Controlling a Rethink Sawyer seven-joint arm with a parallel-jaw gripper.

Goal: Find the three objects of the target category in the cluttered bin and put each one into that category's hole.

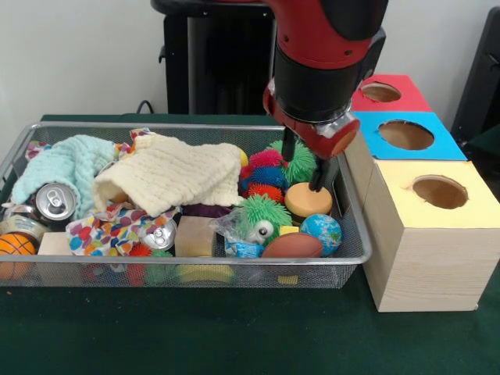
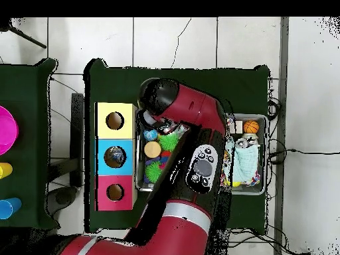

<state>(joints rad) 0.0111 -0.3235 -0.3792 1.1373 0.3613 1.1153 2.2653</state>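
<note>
1. To do this well, the gripper (image 1: 305,168) should shift toward the crinkly clear packet (image 1: 234,234), which lies near the wire-mesh bin's (image 1: 195,273) front wall between the green spiky ball (image 1: 262,215) and a wooden block (image 1: 195,234), and pinch its loose edge.
2. The gripper hangs open and empty, one fingertip just above the orange disc (image 1: 307,200).
</note>
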